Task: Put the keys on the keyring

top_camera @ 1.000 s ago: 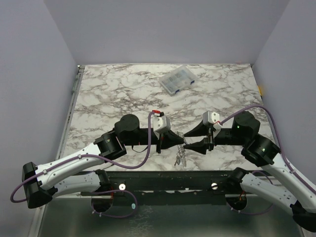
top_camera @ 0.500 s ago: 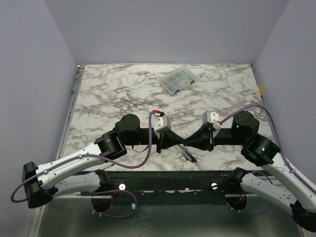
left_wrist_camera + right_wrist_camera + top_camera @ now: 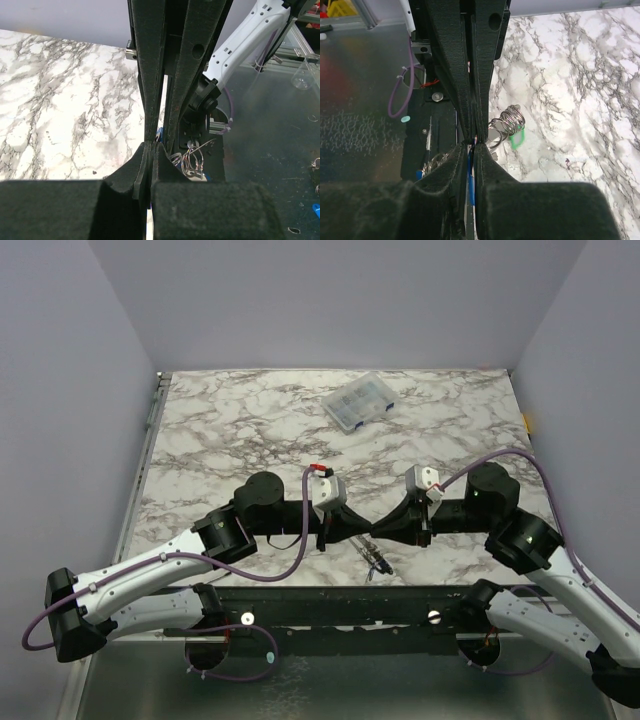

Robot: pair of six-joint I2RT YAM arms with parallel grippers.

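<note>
Silvery coiled keyring point(image 3: 507, 122), green key head point(image 3: 516, 139) just beside

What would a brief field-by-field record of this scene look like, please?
left claw: shut, apparently pinching the keyring
right claw: shut on a blue key, tip to tip with the left claw
keyring: coiled loops beside the claw tips, at the near edge of the table
green key: against the keyring loops
clear box: far part of the table
</note>
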